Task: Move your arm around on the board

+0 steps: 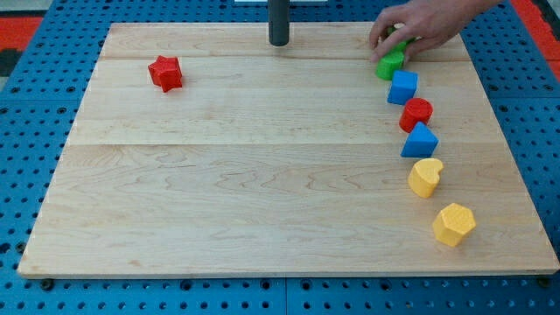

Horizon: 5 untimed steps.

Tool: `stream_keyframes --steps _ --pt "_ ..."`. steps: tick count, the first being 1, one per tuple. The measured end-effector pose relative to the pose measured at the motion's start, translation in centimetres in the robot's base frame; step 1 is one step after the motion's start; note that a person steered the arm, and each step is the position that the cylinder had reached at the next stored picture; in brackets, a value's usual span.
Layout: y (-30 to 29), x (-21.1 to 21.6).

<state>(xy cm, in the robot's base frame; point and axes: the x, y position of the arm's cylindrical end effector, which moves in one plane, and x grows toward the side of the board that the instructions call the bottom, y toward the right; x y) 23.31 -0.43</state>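
My tip (278, 42) rests near the top edge of the wooden board (262, 201), at the middle. A red star block (164, 73) lies at the upper left, far left of the tip. Down the right side runs a line of blocks: a green block (390, 63), a blue cube (403, 87), a red cylinder (416, 113), a blue triangular block (420, 141), a yellow heart (425, 177) and a yellow hexagon (454, 224). All are well to the right of the tip.
A human hand (416, 26) reaches in from the top right and touches the green block. The board lies on a blue pegboard table (35, 114).
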Motion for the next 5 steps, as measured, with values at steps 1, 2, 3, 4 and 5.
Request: stream_keyframes --steps 1,2,3,4,5 --pt "0.00 0.00" --pt "0.00 0.00" --pt "0.00 0.00" --pt "0.00 0.00" --pt "-0.98 0.00"
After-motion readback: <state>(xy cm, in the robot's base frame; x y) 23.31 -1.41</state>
